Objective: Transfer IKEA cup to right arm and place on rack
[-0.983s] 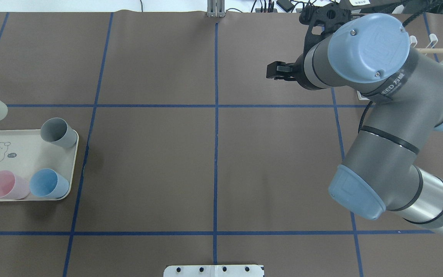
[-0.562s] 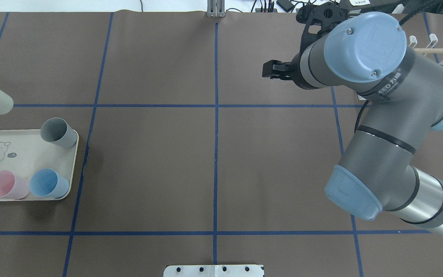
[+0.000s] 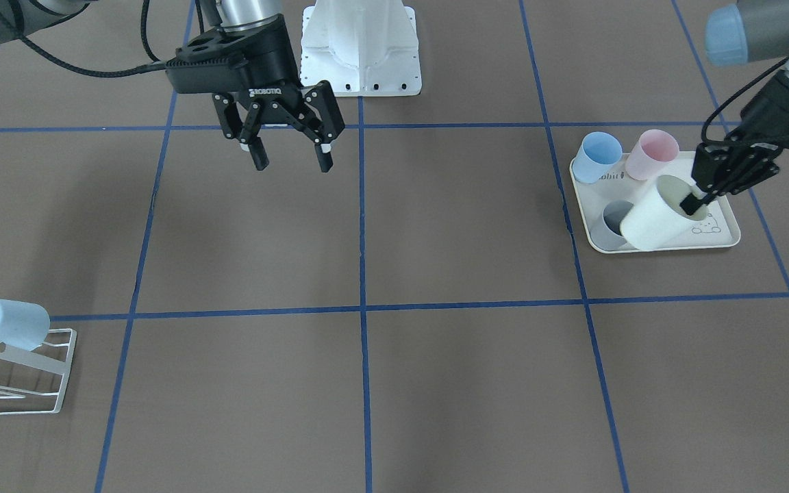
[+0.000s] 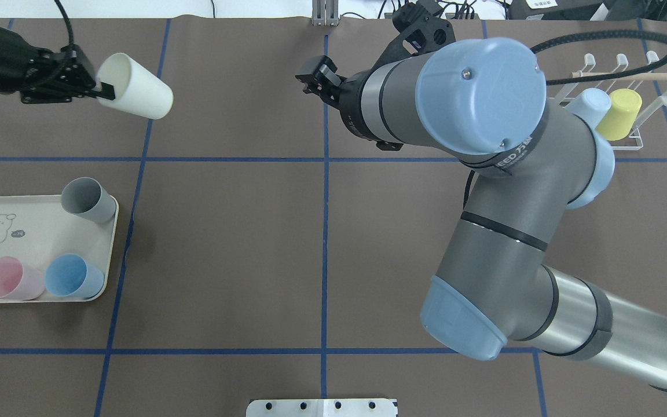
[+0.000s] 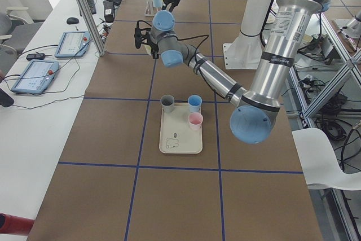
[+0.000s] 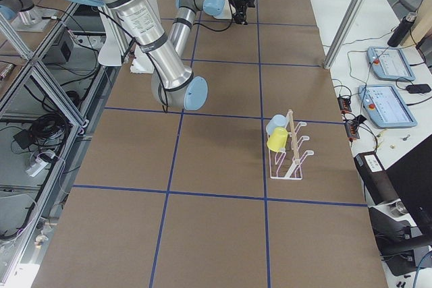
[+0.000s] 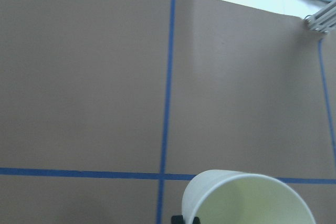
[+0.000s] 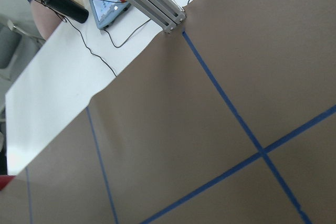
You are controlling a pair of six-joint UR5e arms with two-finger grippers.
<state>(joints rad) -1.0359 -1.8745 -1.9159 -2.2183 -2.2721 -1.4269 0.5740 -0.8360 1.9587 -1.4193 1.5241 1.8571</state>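
My left gripper (image 4: 103, 91) is shut on the rim of a cream cup (image 4: 135, 86), one finger inside it, and holds it tilted in the air over the far left of the table. In the front-facing view the cream cup (image 3: 651, 218) hangs from this gripper (image 3: 693, 203) above the tray. The cup's open mouth (image 7: 247, 199) fills the bottom of the left wrist view. My right gripper (image 3: 290, 159) is open and empty, near the table's centre line (image 4: 315, 72). The white wire rack (image 4: 645, 76) stands at the far right, also in the right view (image 6: 291, 156).
On the rack hang a pale blue cup (image 4: 589, 106) and a yellow cup (image 4: 620, 106). A cream tray (image 4: 44, 231) with a bear drawing at the left holds a grey cup (image 4: 81, 200), a pink cup (image 4: 3, 278) and a blue cup (image 4: 70, 275).
The left gripper has carried the cream cup from the table's left edge up and to the right. The right arm has swung left to the centre line, uncovering the rack.
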